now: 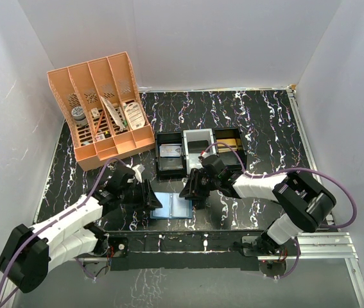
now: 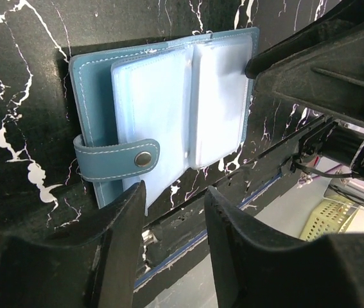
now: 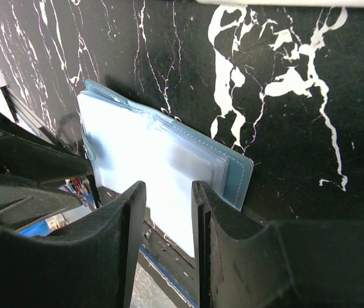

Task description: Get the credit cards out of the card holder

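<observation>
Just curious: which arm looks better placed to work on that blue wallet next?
Probably right: the right tool lines up, partly closed, on the card holder's clear sleeves; the left tool sits by the strap.

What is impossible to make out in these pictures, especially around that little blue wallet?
1. Left wrist view: the teal-blue bifold card holder's cloudy plastic sleeves look blank; whether cards sit inside cannot be told.
2. Both wrist views: its near edge is partly hidden behind the left gripper and the right gripper.
3. Top view: the items in the orange plastic organizer are too small to identify.
</observation>
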